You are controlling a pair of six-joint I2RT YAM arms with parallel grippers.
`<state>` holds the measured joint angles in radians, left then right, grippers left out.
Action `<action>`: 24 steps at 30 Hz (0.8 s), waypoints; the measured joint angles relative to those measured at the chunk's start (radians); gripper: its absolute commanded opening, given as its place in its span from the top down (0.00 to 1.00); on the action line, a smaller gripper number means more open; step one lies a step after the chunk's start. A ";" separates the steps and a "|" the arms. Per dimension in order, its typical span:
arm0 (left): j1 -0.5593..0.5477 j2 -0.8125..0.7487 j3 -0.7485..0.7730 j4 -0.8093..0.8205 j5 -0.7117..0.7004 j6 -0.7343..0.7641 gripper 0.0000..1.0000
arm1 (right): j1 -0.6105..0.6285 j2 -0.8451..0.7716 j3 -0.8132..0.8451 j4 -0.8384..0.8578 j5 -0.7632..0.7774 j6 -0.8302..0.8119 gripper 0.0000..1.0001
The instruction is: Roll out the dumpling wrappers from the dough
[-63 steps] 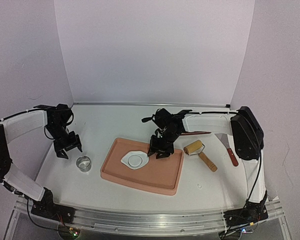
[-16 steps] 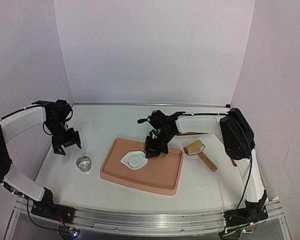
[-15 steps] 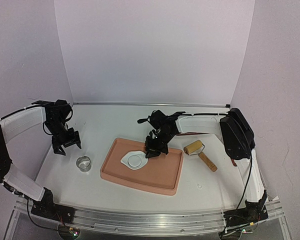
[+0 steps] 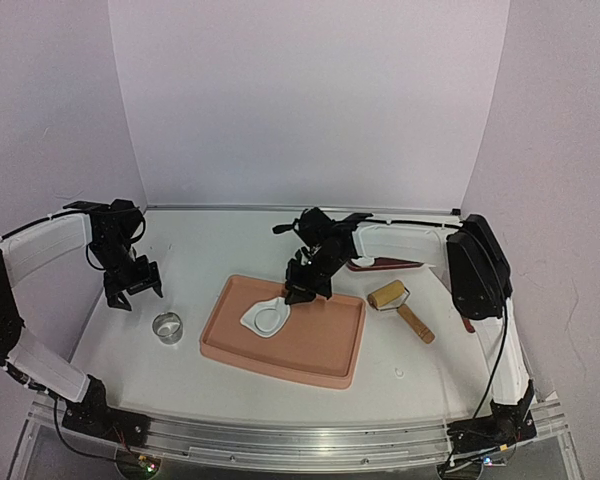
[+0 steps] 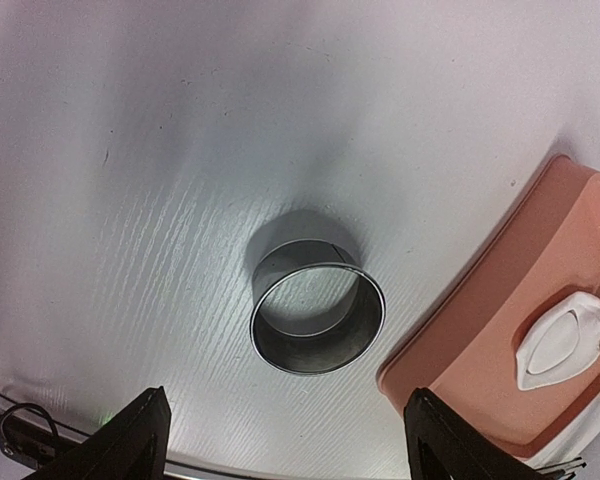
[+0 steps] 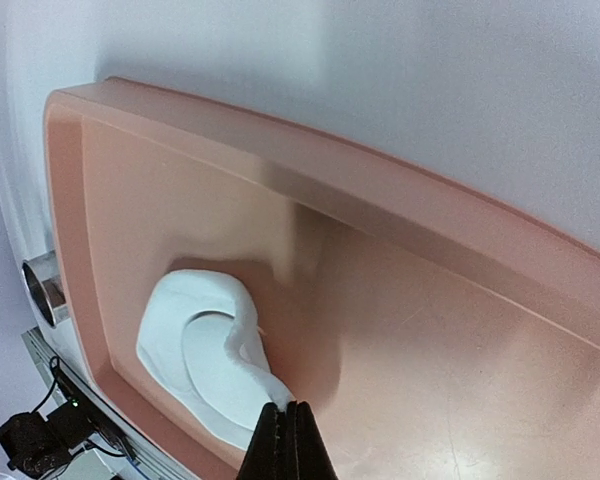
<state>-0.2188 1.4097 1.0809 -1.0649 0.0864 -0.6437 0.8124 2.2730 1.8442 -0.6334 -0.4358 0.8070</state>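
On the pink tray [image 4: 320,350] lies the white dough [image 4: 251,319], a flat sheet with a cut round wrapper [image 4: 267,320] still inside it. My right gripper [image 4: 286,297] is shut on the dough's right edge. In the right wrist view the fingertips [image 6: 287,425] pinch the dough's rim strip [image 6: 242,335] and hold it lifted and curled above the wrapper [image 6: 212,368]. My left gripper [image 4: 132,291] is open and empty above the table, left of the metal ring cutter [image 4: 167,326]. The left wrist view shows the cutter [image 5: 317,315] ahead of its open gripper [image 5: 290,450].
A wooden roller [image 4: 399,306] lies right of the tray. A red dish [image 4: 385,265] sits behind it under the right arm. The tray's corner [image 5: 460,360] is close to the cutter. A back wall and side walls enclose the table.
My right gripper has moved left and back along the tray, shut on the dough's right edge and raised it, so the dough looks narrower and folded up. The left gripper has drawn slightly back.
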 measured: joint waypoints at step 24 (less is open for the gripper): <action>-0.043 -0.005 0.010 0.071 0.158 0.083 0.21 | 0.008 -0.045 0.039 -0.110 0.058 -0.026 0.63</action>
<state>-0.2615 1.4048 1.0912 -0.9939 0.2440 -0.5610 0.8207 2.2284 1.8835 -0.7437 -0.3775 0.7815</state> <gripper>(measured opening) 0.794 0.051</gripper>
